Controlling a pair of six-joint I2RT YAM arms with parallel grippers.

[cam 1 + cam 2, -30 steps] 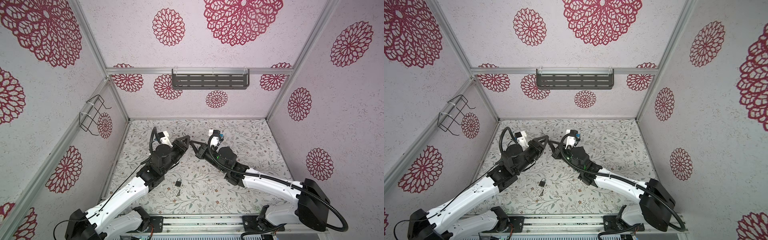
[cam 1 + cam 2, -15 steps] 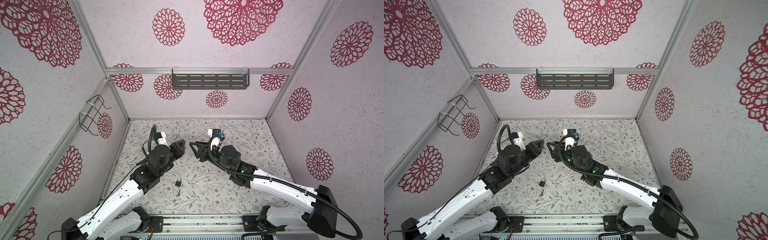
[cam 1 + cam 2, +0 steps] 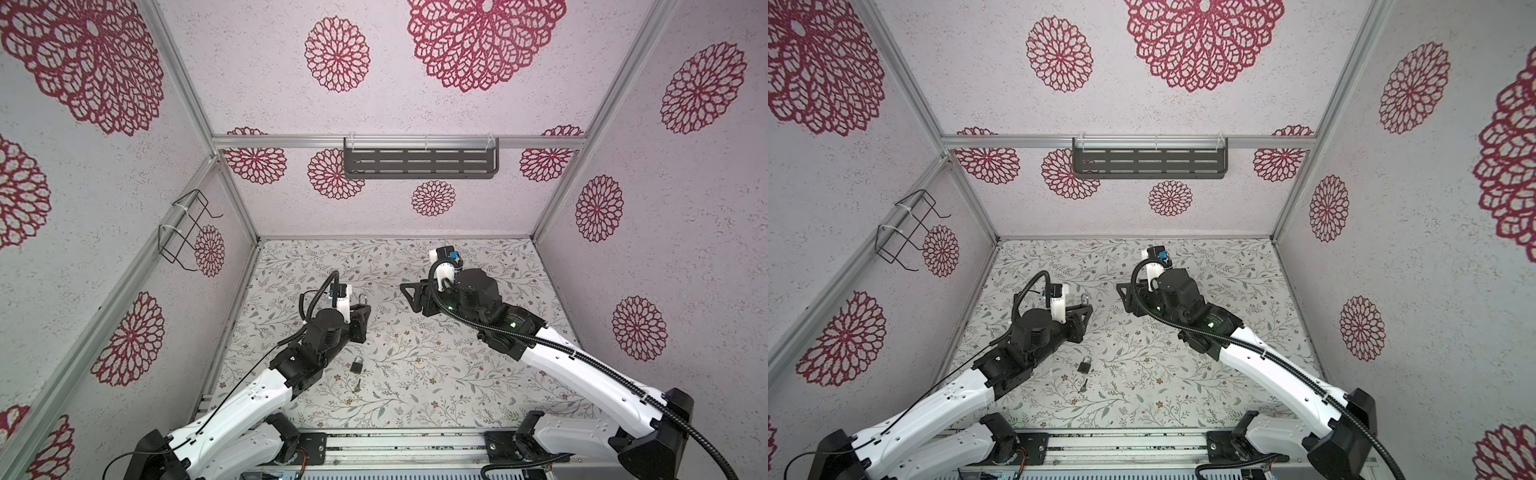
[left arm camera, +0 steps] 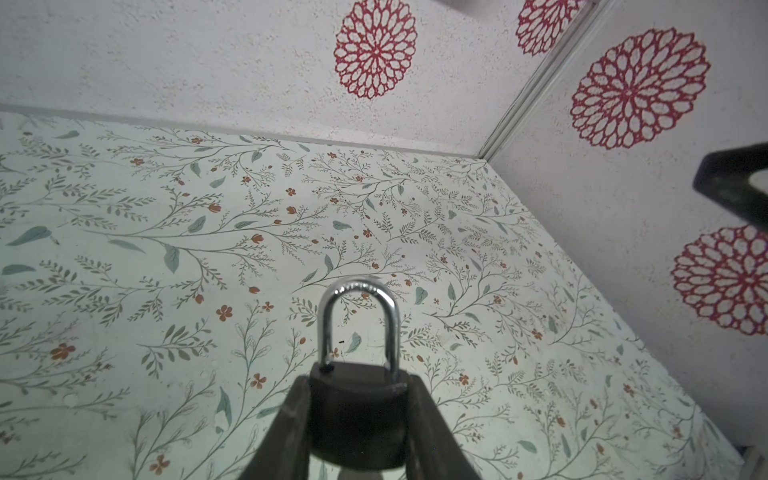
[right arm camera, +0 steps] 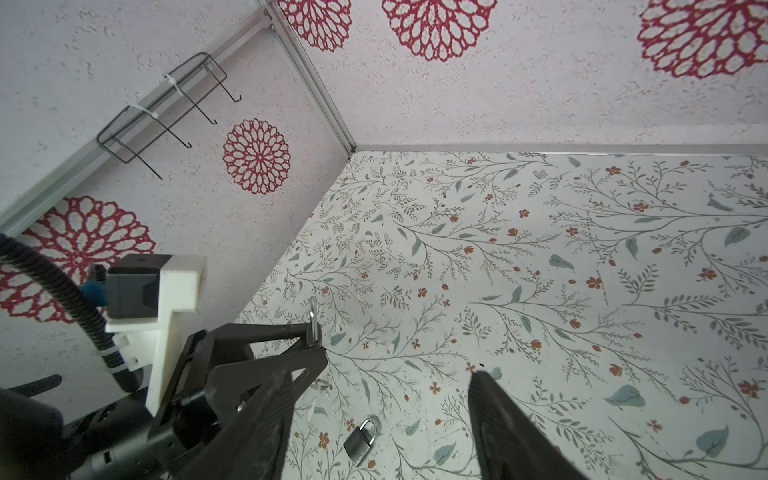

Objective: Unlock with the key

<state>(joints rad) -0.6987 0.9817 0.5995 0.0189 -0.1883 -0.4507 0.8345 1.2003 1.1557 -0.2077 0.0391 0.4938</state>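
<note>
My left gripper (image 3: 365, 309) is shut on a dark padlock (image 4: 357, 411), held by its body well above the table. The silver shackle (image 4: 358, 316) sticks out past the fingertips. In both top views my right gripper (image 3: 409, 299) hangs open and empty a short way to the right of that padlock, with its fingertips (image 5: 478, 380) spread wide. One of those fingers (image 4: 739, 187) shows at the edge of the left wrist view. A small key (image 3: 356, 386) lies on the table near the front.
A second padlock (image 3: 356, 365) lies on the floral table (image 3: 436, 374), just behind the key and to the right of my left forearm. It also shows in the right wrist view (image 5: 361, 436). A dark slotted shelf (image 3: 419, 164) hangs on the back wall and a wire rack (image 3: 187, 232) on the left wall.
The two grippers met in the middle a second ago. My right gripper has opened and drawn back to the right, and my left has pulled back and down with the padlock.
</note>
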